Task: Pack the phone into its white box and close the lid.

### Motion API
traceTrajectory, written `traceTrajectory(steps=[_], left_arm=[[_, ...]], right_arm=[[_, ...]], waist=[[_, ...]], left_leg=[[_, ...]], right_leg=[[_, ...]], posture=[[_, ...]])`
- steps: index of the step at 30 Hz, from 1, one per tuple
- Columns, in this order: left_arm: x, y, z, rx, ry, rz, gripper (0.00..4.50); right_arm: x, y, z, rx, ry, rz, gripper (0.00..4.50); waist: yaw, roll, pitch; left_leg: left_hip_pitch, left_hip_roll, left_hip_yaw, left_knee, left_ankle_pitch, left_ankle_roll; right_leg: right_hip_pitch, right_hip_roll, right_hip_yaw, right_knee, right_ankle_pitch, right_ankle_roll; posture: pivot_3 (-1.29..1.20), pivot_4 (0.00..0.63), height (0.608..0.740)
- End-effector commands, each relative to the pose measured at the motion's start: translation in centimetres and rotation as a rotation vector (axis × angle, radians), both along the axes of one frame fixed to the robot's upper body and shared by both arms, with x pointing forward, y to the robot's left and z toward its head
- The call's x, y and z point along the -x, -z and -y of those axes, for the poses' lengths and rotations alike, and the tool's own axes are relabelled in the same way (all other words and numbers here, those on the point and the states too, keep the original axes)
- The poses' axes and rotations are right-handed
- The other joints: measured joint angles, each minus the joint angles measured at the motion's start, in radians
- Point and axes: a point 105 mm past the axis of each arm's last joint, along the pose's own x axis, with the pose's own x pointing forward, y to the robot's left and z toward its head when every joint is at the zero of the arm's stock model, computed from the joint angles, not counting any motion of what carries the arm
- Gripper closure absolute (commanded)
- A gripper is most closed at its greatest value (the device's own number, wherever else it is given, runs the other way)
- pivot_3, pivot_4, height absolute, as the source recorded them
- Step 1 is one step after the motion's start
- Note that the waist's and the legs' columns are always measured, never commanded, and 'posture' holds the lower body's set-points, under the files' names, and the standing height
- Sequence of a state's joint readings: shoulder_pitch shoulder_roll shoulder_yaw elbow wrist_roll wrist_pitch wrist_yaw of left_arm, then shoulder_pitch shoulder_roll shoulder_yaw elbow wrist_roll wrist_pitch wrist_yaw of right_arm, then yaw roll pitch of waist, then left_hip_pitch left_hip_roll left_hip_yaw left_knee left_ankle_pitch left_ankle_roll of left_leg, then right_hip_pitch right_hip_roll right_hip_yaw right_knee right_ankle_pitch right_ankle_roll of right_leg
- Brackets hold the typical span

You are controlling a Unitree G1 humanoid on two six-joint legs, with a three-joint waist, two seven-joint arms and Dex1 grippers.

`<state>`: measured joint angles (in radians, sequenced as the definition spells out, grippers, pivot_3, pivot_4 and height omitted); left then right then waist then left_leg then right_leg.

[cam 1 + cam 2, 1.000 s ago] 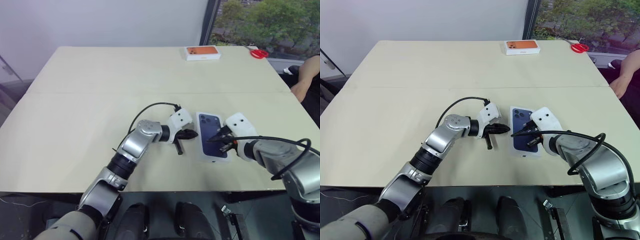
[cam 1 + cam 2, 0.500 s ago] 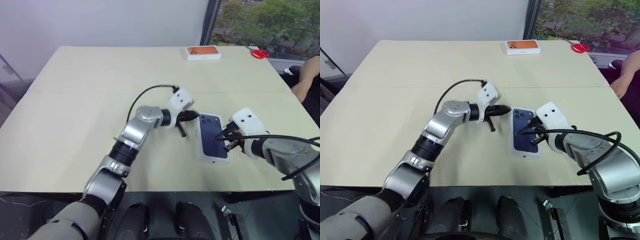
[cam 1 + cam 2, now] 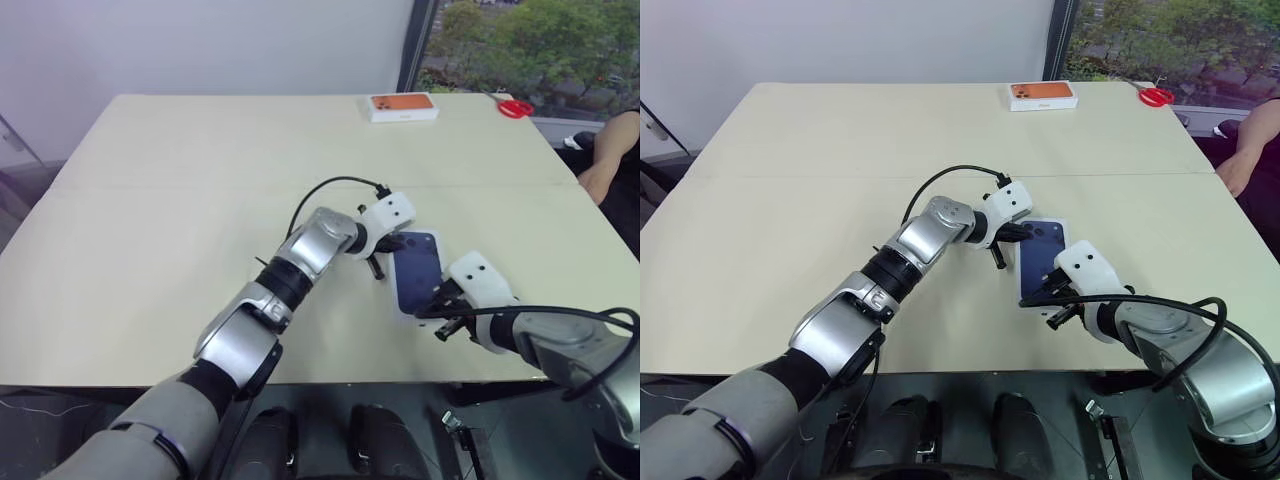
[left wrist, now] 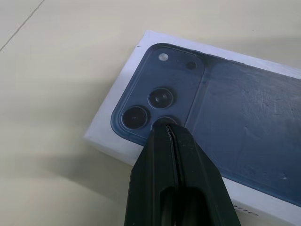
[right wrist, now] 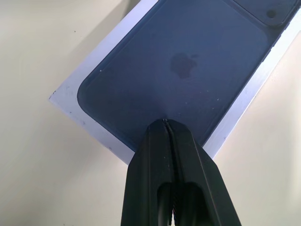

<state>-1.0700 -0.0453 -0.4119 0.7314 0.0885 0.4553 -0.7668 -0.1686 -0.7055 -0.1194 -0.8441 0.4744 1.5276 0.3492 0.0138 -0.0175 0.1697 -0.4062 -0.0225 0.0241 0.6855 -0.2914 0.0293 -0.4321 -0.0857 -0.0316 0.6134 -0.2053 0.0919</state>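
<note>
While the white phone (image 4: 221,127) box lies closed near the front edge of the surface (image 3: 150,200), both claws sit with their black fingers pressed together and holding nothing. From the white border showing on every side of the dark slab, it seems to be the picture printed on the lid, though whether the lid is fully seated I cannot tell. The left claw (image 4: 165,129) has its tip on or just above the camera cluster at the far end; the right claw (image 5: 164,123) points at the near end of the printed back, touching or nearly so.

My reading is that the closing step is in hand: two closed tips pushing or nudging the lid flat and square on the box. The lid is already on the box, so the closing step looks under way or nearly done.

Next comes gentle, even pressure at both ends, since a hard poke could tip the box or skid it. An orange-topped box (image 3: 403,106) and red scissors (image 3: 517,107) lie well apart at the far edge
</note>
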Motion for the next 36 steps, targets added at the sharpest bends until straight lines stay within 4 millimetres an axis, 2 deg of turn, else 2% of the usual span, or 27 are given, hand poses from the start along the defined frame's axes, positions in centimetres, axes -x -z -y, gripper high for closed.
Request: traceTrajectory(steps=[1, 4, 6, 7, 9, 11, 14, 18, 20, 22, 24, 31, 36], left_arm=[[0.3, 2.9, -1.2, -0.087, -0.023, -0.061, 4.5], [0.0, 1.4, -1.3, 0.034, -0.048, -0.068, 4.5], [-0.5, -0.5, -1.6, 0.156, -0.067, -0.049, 4.5], [-0.8, -2.0, -2.4, 0.252, -0.085, -0.026, 4.5], [-1.4, -4.7, -5.2, 0.415, -0.135, 0.022, 4.5], [-1.5, -5.9, -9.1, 0.47, -0.195, 0.086, 4.5], [-0.9, -5.6, -14.4, 0.445, -0.282, 0.139, 4.5], [0.5, -4.4, -19.7, 0.429, -0.375, 0.148, 4.5], [1.2, -4.0, -21.7, 0.43, -0.416, 0.153, 4.5], [3.1, -3.4, -24.2, 0.431, -0.434, 0.219, 4.5], [4.9, -2.2, -26.2, 0.402, -0.477, 0.211, 4.5], [6.4, -0.9, -28.8, 0.407, -0.597, 0.175, 4.5], [6.6, -0.7, -29.4, 0.406, -0.614, 0.164, 4.5]], right_arm=[[0.4, 0.9, -0.3, -0.003, 0.009, -0.034, 4.43], [-0.1, 0.2, -0.5, 0.0, 0.009, 0.017, 4.43], [-0.7, -0.9, -0.2, 0.001, 0.022, 0.097, 4.43], [-1.4, -2.0, 0.0, -0.008, 0.038, 0.173, 4.43], [-2.4, -4.0, 0.4, -0.032, 0.067, 0.32, 4.43], [-2.8, -5.0, 0.6, -0.06, 0.067, 0.402, 4.43], [-3.5, -5.6, 0.4, -0.134, 0.064, 0.455, 4.43], [-4.5, -6.2, 0.0, -0.236, 0.057, 0.511, 4.43], [-4.9, -6.1, -0.1, -0.273, 0.056, 0.512, 4.43], [-5.7, -5.8, -0.2, -0.316, 0.057, 0.507, 4.43], [-6.3, -5.6, -0.2, -0.357, 0.049, 0.503, 4.43], [-7.1, -5.3, -0.7, -0.403, -0.002, 0.506, 4.43], [-7.2, -5.5, -1.1, -0.421, -0.045, 0.516, 4.43]], waist=[[-0.001, -0.002, -0.002], [-0.001, -0.002, -0.003], [-0.002, -0.002, -0.002], [-0.003, -0.002, -0.002], [-0.009, -0.001, -0.002], [-0.01, 0.0, -0.001], [-0.01, 0.0, -0.002], [0.0, 0.001, -0.002], [0.0, 0.0, -0.002], [-0.003, 0.0, -0.002], [-0.008, 0.0, -0.001], [0.0, 0.001, -0.001], [-0.005, 0.001, -0.001]], left_leg=[[0.0, 0.0, 0.0, 0.0, 0.0, 0.0], [0.002, 0.0, 0.0, 0.0, 0.0, 0.0], [0.002, 0.001, 0.0, 0.0, 0.0, 0.0], [0.001, 0.001, 0.0, 0.0, 0.0, 0.0], [-0.001, 0.001, 0.0, 0.0, 0.0, 0.0], [-0.002, 0.001, 0.001, -0.001, 0.0, 0.0], [-0.002, 0.002, 0.001, -0.001, 0.001, -0.001], [-0.001, 0.001, 0.001, -0.001, 0.001, -0.002], [-0.001, 0.0, 0.001, -0.001, 0.001, -0.002], [-0.001, -0.001, 0.001, -0.001, 0.001, -0.002], [-0.001, -0.001, 0.002, -0.001, 0.001, -0.002], [-0.001, -0.001, 0.0, -0.001, 0.001, -0.002], [-0.001, -0.002, 0.001, -0.002, 0.001, -0.002]], right_leg=[[0.0, 0.0, 0.0, 0.0, 0.0, 0.0], [0.002, 0.0, 0.0, 0.0, 0.0, 0.0], [0.002, 0.0, 0.0, 0.0, 0.0, 0.0], [0.001, -0.001, 0.0, 0.0, 0.0, 0.0], [-0.002, -0.001, 0.001, 0.0, 0.0, 0.0], [-0.006, -0.001, 0.002, 0.003, 0.0, 0.0], [-0.006, 0.0, 0.002, 0.004, 0.0, 0.0], [-0.004, 0.0, 0.001, 0.003, 0.0, 0.0], [-0.003, -0.001, 0.001, 0.002, 0.0, 0.0], [-0.002, -0.002, 0.001, 0.0, 0.0, -0.001], [-0.002, -0.005, 0.002, 0.0, 0.0, -0.001], [-0.002, -0.007, 0.001, 0.0, -0.002, -0.005], [-0.003, -0.007, 0.001, 0.0, 0.0, -0.002]], posture=[[0.0, 0.15, 0.74], [0.0, 0.15, 0.74], [0.0, 0.15, 0.74], [0.0, 0.15, 0.74], [0.0, 0.15, 0.74], [0.0, 0.15, 0.74], [0.0, 0.15, 0.74], [0.0, 0.15, 0.74], [0.0, 0.15, 0.74], [0.0, 0.15, 0.74], [0.0, 0.15, 0.74], [0.0, 0.15, 0.74], [0.0, 0.15, 0.74]])
